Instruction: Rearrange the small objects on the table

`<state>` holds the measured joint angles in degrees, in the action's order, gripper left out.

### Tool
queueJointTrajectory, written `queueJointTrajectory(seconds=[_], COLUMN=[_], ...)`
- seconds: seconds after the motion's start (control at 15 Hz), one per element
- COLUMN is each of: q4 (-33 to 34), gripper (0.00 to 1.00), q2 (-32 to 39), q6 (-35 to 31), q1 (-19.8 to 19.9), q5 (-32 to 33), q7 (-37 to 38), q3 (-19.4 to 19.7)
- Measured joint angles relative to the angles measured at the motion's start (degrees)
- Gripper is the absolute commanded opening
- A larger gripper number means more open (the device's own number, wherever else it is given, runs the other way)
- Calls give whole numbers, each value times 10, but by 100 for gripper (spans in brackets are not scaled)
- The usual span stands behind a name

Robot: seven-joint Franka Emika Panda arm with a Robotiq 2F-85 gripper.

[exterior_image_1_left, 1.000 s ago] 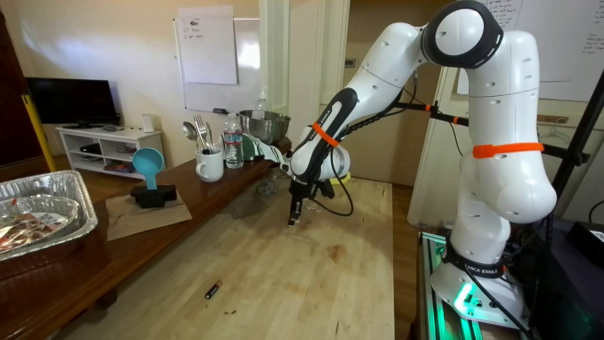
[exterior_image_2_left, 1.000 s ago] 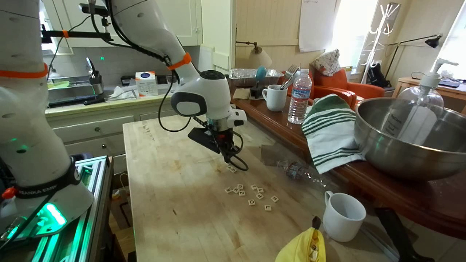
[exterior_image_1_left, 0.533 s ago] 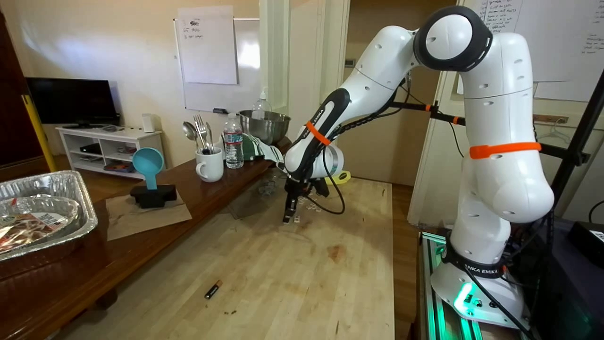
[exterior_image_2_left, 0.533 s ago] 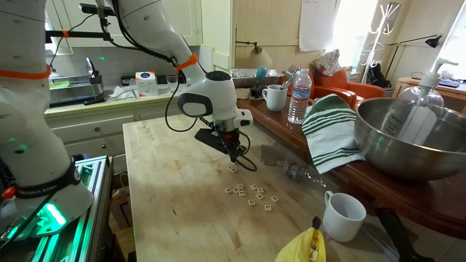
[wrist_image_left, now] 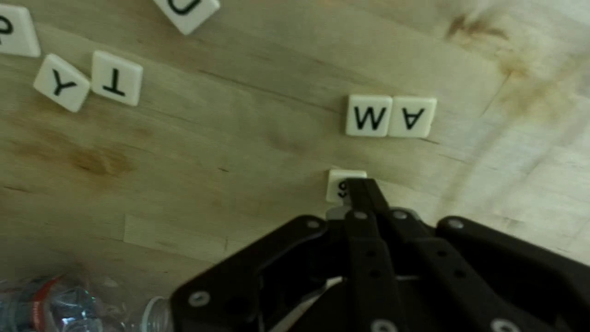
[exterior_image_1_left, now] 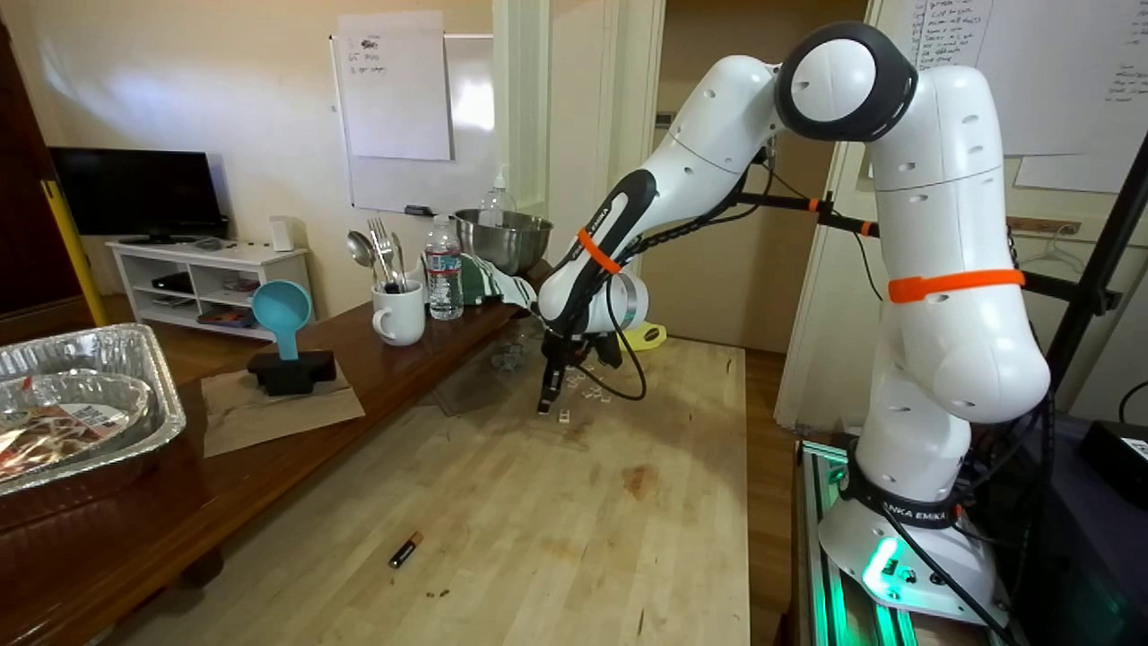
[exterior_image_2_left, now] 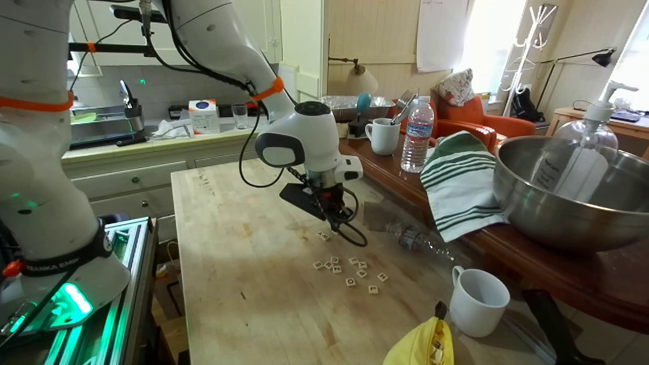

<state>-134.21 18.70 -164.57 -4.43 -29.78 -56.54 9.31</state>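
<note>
My gripper (wrist_image_left: pixel 361 180) is shut, fingertips together, with nothing seen between them. It points down at the pale wooden table (exterior_image_1_left: pixel 574 520). In the wrist view, a white letter tile (wrist_image_left: pixel 334 185) lies beyond the fingertips, which partly cover it; I cannot tell whether they touch. A W tile (wrist_image_left: pixel 368 115) and an A tile (wrist_image_left: pixel 411 116) lie side by side near it. A T tile (wrist_image_left: pixel 116 78) and a Y tile (wrist_image_left: pixel 61 83) lie further left. In an exterior view, several loose tiles (exterior_image_2_left: pixel 350 282) lie nearer the camera than the gripper (exterior_image_2_left: pixel 333 227).
A clear plastic bottle (exterior_image_2_left: pixel 413 238) lies along the table's side by the raised brown ledge (exterior_image_1_left: pixel 269 467). A white mug (exterior_image_2_left: pixel 479 304) and a yellow pouch (exterior_image_2_left: pixel 418 344) stand near the table's end. A battery (exterior_image_1_left: pixel 405 549) lies on the table.
My gripper has moved sideways toward the bottle and the brown ledge, uncovering the W and A tiles in an exterior view. The tiles have not visibly moved.
</note>
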Motion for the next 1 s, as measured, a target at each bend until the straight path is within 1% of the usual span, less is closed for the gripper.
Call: queueJointTrajectory(seconds=[0.53,0.8,1.0], q4=[4,2,-1], gripper=[0,0,0], q2=[7,4,-4], q6=[-2,-6,-22], q1=[2,4,4], q5=[16,15,15], q7=[2,2,2], q3=[50,57,63])
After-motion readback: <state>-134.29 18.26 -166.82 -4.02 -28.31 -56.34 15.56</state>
